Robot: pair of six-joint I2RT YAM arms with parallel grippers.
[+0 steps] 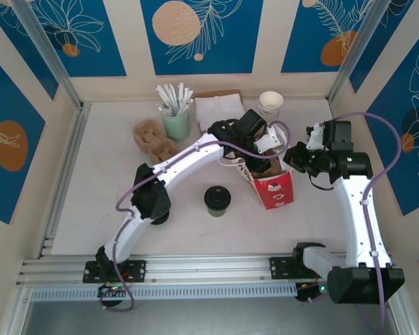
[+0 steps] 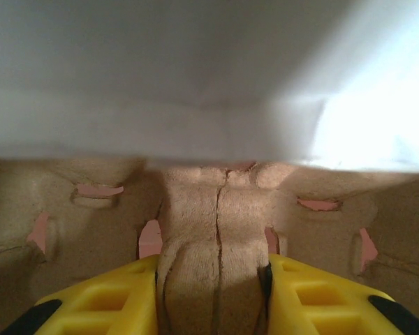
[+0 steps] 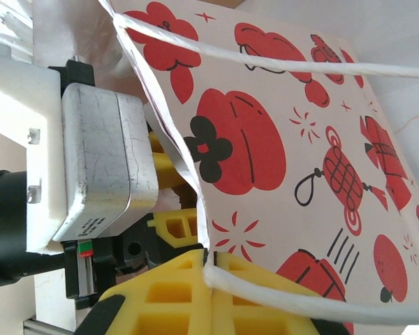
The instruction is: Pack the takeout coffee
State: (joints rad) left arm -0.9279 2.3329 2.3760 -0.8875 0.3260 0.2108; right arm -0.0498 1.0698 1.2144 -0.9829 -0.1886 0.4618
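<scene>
The takeout coffee point(image 1: 217, 200), a small dark cup with a black lid, stands alone on the table left of the red-and-white paper bag point(image 1: 272, 187). My left gripper point(image 1: 265, 150) reaches down into the bag's open top. In the left wrist view it point(image 2: 213, 271) is shut on the centre ridge of a brown pulp cup carrier point(image 2: 216, 209), with the bag's white inner wall above. My right gripper point(image 1: 293, 159) is at the bag's right rim. In the right wrist view it point(image 3: 209, 262) is shut on the edge of the bag point(image 3: 279, 139), beside a white string handle point(image 3: 279, 296).
At the back stand a stack of pulp carriers point(image 1: 153, 138), a green cup of wrapped sticks point(image 1: 176, 118), flat paper sheets point(image 1: 220, 108) and a stack of white cups point(image 1: 270, 105). Metal rails run along the left wall point(image 1: 63, 174) and near edge point(image 1: 209, 265).
</scene>
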